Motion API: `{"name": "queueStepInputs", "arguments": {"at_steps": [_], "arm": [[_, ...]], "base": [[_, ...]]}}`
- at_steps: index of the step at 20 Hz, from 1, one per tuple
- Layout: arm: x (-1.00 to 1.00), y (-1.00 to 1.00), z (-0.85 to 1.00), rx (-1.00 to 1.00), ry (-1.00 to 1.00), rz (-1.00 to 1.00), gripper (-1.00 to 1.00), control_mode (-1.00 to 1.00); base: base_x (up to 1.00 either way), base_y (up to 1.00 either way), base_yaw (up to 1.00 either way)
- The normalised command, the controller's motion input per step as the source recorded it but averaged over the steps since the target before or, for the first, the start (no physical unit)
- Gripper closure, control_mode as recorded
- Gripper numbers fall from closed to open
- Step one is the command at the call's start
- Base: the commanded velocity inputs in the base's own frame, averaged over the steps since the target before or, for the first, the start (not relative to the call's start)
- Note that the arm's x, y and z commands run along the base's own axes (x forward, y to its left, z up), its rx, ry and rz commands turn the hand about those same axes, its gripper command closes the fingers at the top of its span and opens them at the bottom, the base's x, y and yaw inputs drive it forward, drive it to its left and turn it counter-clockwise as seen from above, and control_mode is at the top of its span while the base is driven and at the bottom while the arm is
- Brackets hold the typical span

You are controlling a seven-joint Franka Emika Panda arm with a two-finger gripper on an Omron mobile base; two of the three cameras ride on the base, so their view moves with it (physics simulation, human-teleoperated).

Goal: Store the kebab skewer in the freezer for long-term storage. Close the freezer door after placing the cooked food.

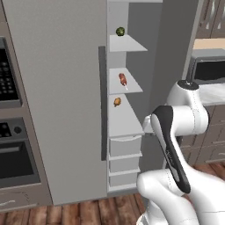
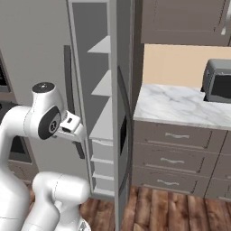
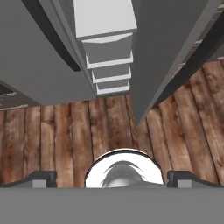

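The freezer [image 1: 125,127] stands open, with white shelves and drawers inside. On its middle shelf lies the kebab skewer [image 1: 122,80], reddish-brown meat on a pale stick. The freezer door [image 2: 122,113] is swung out wide, edge-on in the right base view, its dark dispenser panel facing right. In the left base view the door [image 1: 171,48] is a grey slab right of the shelves. My gripper [image 3: 111,178] is open and empty, fingertips [image 3: 43,177] far apart, pointing down at the floor before the drawers [image 3: 107,57]. It hangs low, left of the door [image 3: 166,52].
A green item [image 1: 120,31] sits on the top shelf and an orange one [image 1: 117,102] on the shelf under the skewer. A black-fronted oven [image 1: 9,132] is at the left. A marble counter [image 2: 180,106] with a toaster oven [image 2: 219,81] lies right of the door.
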Motion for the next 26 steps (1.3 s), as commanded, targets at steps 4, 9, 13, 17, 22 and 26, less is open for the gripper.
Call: {"name": "queueStepInputs", "arguments": {"at_steps": [4,9,13,17,22,26], "arm": [[0.0,0.0,0.0,0.0,0.0,0.0,-1.0,1.0],[-0.01,-0.03,0.0,0.0,0.0,0.0,-1.0,-1.0],[0.0,-0.46,0.1,0.03,-0.02,0.0,-1.0,-1.0],[0.0,-0.62,0.14,0.06,-0.15,0.08,-1.0,-1.0],[0.0,-0.76,0.23,0.19,-0.2,0.22,-1.0,-1.0],[0.0,-0.82,0.12,0.15,-0.17,0.23,-1.0,-1.0]], "base": [[0.0,0.0,0.0],[-0.01,0.0,0.0],[0.0,0.0,0.0],[0.0,0.0,0.0],[0.0,0.0,0.0],[0.0,0.0,0.0]]}}
